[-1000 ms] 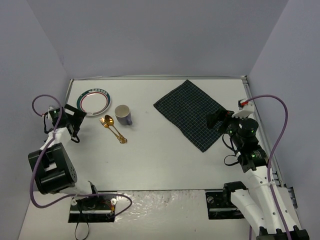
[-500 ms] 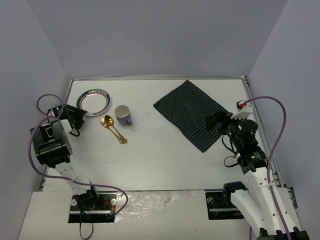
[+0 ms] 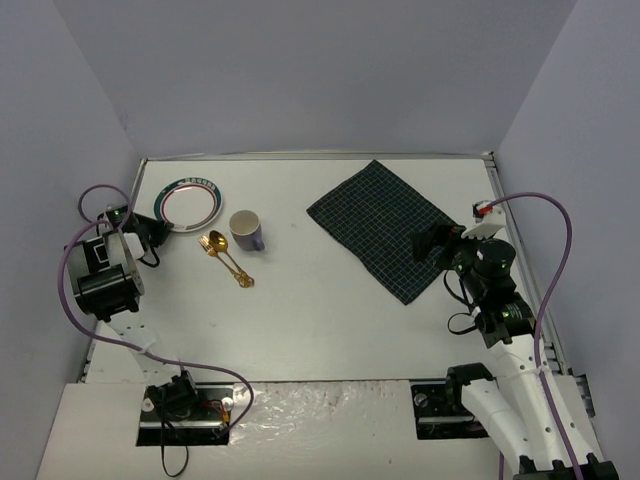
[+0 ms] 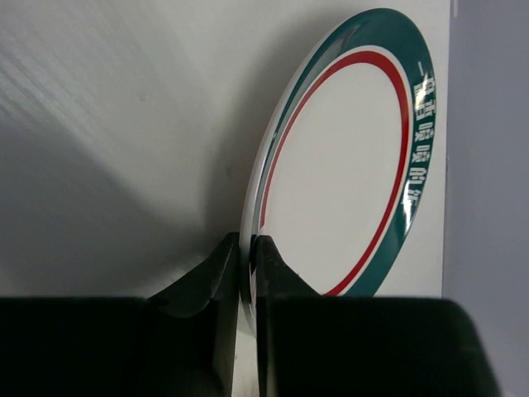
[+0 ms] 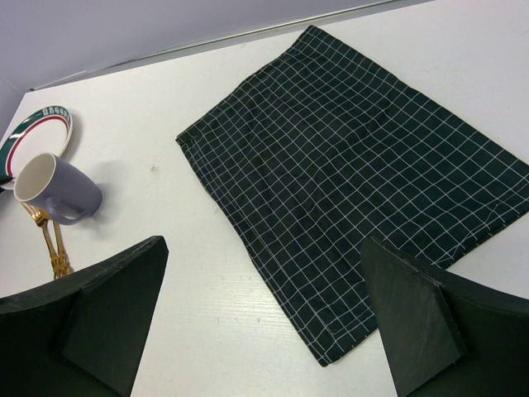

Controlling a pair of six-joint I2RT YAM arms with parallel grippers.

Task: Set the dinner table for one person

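The white dinner table carries a round plate with a green and red rim at the far left. My left gripper is shut on that plate's near-left rim; in the left wrist view the two fingers pinch the plate edge. A purple mug stands beside the plate, with a gold spoon and fork in front of it. My right gripper stands open over the right corner of the dark green checked cloth, nothing between its fingers.
Grey walls close the table on the left, back and right. The right wrist view shows the cloth, the mug standing upright, the plate and the gold cutlery. The arm bases sit at the near edge.
My left gripper moved down to the plate and closed on its rim, the left arm reaching out forward. The right arm has not moved and stays open.
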